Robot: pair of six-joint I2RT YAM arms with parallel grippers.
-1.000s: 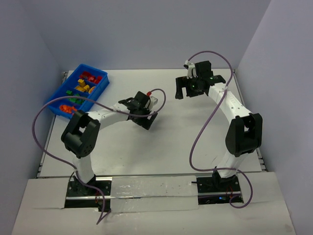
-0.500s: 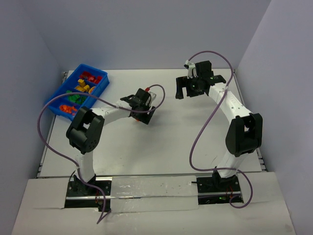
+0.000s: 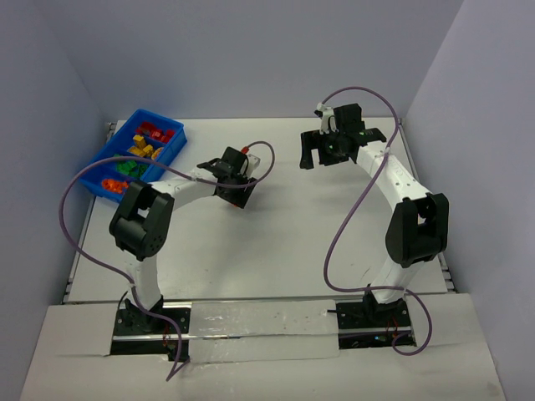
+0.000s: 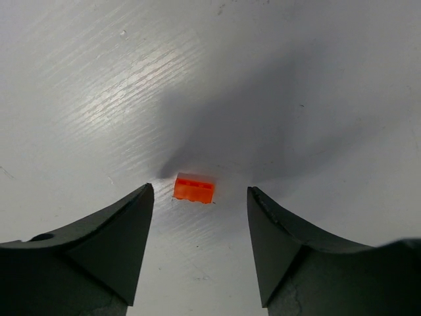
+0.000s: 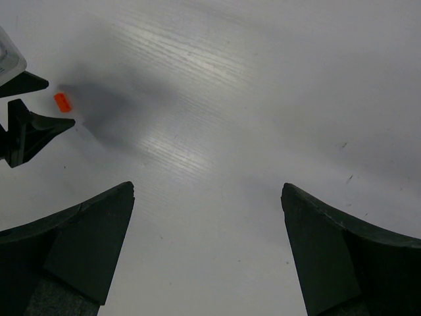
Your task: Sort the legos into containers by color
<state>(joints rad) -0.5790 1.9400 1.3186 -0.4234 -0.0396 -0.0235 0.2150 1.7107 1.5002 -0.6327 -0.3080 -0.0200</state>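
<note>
A small orange lego brick lies on the white table, just ahead of the gap between my left gripper's tips. My left gripper is open and empty, low over the table. The same brick shows small in the right wrist view, next to the left gripper's fingers. My right gripper is open and empty, held above bare table at the far middle right. The blue bin at the far left holds several red, yellow, green and orange legos in its compartments.
Purple cables loop from both arms over the table. The table's left edge runs beside the blue bin. Grey walls stand close behind and on both sides.
My left arm has swung its gripper to the left and farther from the bases, over the orange brick. The right arm has not moved.
</note>
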